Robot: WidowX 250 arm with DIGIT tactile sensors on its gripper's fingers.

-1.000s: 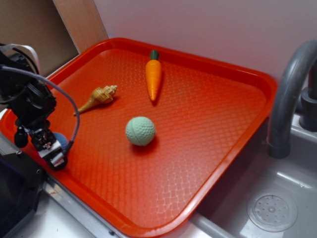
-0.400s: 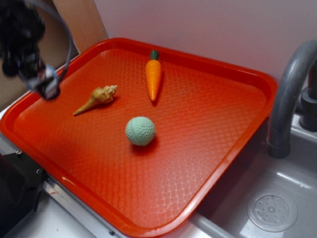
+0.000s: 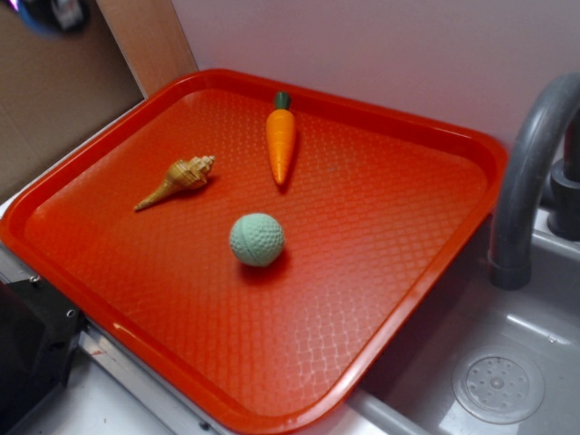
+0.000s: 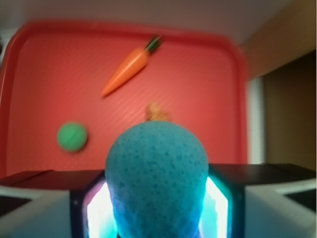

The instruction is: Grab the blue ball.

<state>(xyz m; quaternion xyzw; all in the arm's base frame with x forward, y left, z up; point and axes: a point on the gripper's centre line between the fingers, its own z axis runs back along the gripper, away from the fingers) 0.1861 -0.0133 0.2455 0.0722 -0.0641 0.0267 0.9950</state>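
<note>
Light-blue and dimpled, the small blue ball is sitting clamped between the gripper fingers, high above the red plastic tray; the jaws are pressing closed against its sides; below, the orange toy carrot, tan spiral shell and pale green dimpled ball are lying well apart on the tray.

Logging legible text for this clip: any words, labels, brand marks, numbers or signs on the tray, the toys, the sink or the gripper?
None can be read in either view.
Red tray: embossed diamond pattern only, no lettering.
Carrot, shell, green ball: no print.
Blue ball, held in the gripper: speckles only, no marks.
Faucet and sink drain: no markings visible.
The wrist view is blurred, so fine print would not show.
</note>
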